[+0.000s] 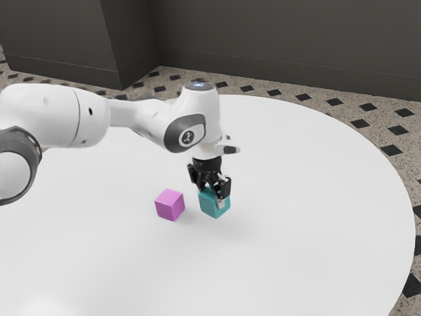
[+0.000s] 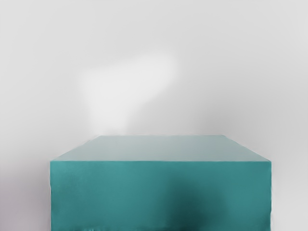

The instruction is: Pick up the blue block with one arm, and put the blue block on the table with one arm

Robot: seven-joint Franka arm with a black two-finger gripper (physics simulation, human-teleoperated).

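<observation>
Okay, blue block (image 1: 208, 207): at your gripper's fingertips, well in from the table's rim. Reads more teal than blue. You can't tell from these views whether its underside touches the table or sits just above it.
Gripper (image 1: 212, 195): pointing down, partly closed, fingers on two opposite sides of the blue block. You've got a grip on it. The near finger's pale tip lies on one side face; the far tip is hidden behind the block.
Block in wrist view: large and close, squared up to the camera. You see one broad teal face with a dark soft shadow on it, plus a paler, greyer face beyond.
Pink block (image 1: 170, 205): on the table, near the blue block, toward the exterior view's left. You have a narrow gap between the two; they're apart. Nothing is gripping it.
Arm (image 1: 141, 118): white, coming in from the exterior view's left, hand bent down over the blue block.
Table (image 1: 316, 224): white, smooth, curved rim. The wrist view gives you a brighter patch of light on it beyond the block.
Floor (image 1: 345, 113): speckled beige with dark diamond insets, past the rim.
Backdrop: dark wall (image 1: 276, 39), with a dark boxy unit (image 1: 56, 39) toward the exterior view's left.
</observation>
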